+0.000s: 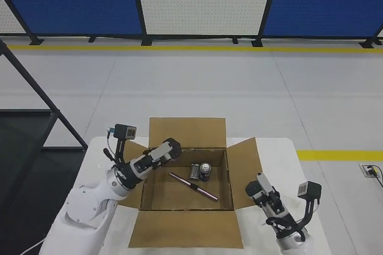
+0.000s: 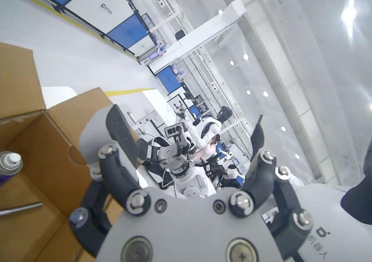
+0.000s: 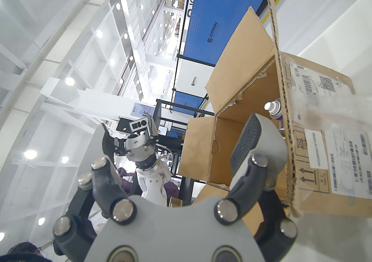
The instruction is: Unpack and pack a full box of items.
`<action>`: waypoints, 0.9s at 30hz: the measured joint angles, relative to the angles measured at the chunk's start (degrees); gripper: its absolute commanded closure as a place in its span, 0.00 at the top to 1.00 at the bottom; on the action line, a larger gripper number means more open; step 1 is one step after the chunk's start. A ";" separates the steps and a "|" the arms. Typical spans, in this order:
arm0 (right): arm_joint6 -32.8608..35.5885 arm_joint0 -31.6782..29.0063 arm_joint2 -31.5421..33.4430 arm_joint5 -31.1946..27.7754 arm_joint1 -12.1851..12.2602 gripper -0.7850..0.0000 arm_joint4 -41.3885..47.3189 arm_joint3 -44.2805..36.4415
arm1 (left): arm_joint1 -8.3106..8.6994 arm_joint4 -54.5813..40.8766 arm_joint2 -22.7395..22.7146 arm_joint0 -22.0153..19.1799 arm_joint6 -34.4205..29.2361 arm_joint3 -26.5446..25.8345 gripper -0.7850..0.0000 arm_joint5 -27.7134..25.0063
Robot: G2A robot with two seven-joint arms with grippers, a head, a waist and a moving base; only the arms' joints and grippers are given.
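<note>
The box sits open on the white table with all four flaps folded outward. Three things lie on its floor. A spray can with a white cap stands toward the far wall. A small grey item, too small to tell, is just beside the can. A thin rod lies slantwise across the middle, apart from both.

The right wall's outer face carries white labels with barcodes, a square code and up-arrow marks, partly under clear film.

The left claw hangs over the box's far left corner, above the left flap. Its fingers are spread wide with nothing between them. The right claw is outside the box, just beside the right flap's edge, and is likewise spread and bare.

A black metal frame stands on the floor left of the table. Blue and white panels line the far side, with a yellow floor line to the right. Nothing lies across the box mouth between the claws and its contents.
</note>
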 measured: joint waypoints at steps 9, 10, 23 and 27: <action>0.75 0.52 1.07 2.20 0.15 1.00 1.90 1.99 | 0.90 -0.36 -5.95 4.75 2.00 -2.27 1.00 0.92; 0.64 0.60 1.10 2.32 0.15 1.00 2.10 2.28 | 0.92 -0.34 -6.02 4.83 2.00 -2.30 1.00 1.00; 0.08 0.66 1.11 2.57 0.13 1.00 2.02 2.35 | 0.91 -0.34 -5.96 4.78 1.98 -2.28 1.00 0.98; 0.08 0.66 1.11 2.57 0.14 1.00 2.02 2.35 | 0.91 -0.34 -5.96 4.78 1.98 -2.28 1.00 0.98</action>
